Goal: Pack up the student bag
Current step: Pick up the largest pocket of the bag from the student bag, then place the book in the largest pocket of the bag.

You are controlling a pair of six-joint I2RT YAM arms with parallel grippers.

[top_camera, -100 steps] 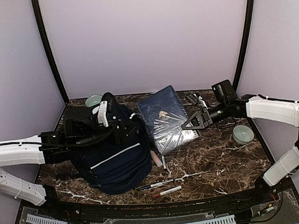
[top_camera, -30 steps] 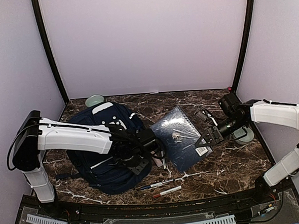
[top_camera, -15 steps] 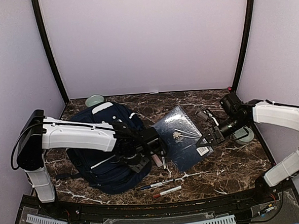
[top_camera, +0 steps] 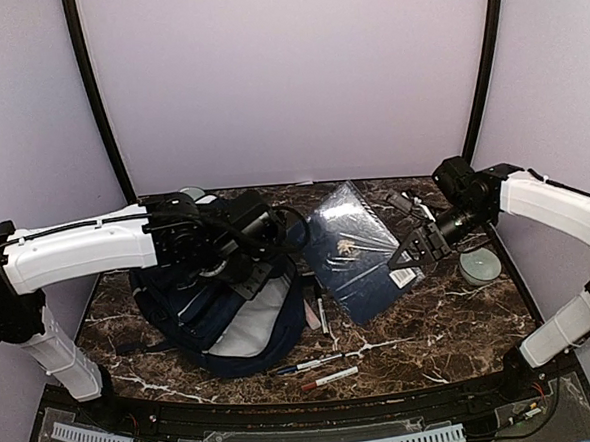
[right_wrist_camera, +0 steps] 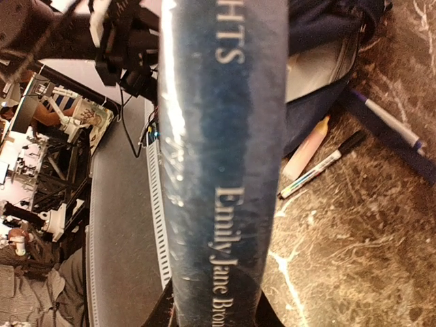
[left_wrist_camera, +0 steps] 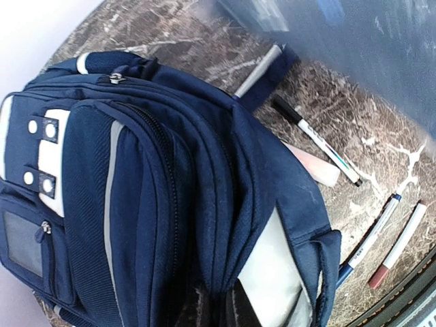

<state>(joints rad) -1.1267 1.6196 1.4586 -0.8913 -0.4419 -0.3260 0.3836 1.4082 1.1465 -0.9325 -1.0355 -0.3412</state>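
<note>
Now the left gripper (top_camera: 258,273) pinches the student bag (top_camera: 196,322), its mouth newly pulled open; the right gripper (top_camera: 412,256) clamps the hardcover book (top_camera: 351,243), apparently ready to insert.

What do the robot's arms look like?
The left arm and right arm wear smooth white shells with chunky black joints. Thin black cables loop by the wrists. The left gripper and right gripper are black, each with two fingers.
</note>
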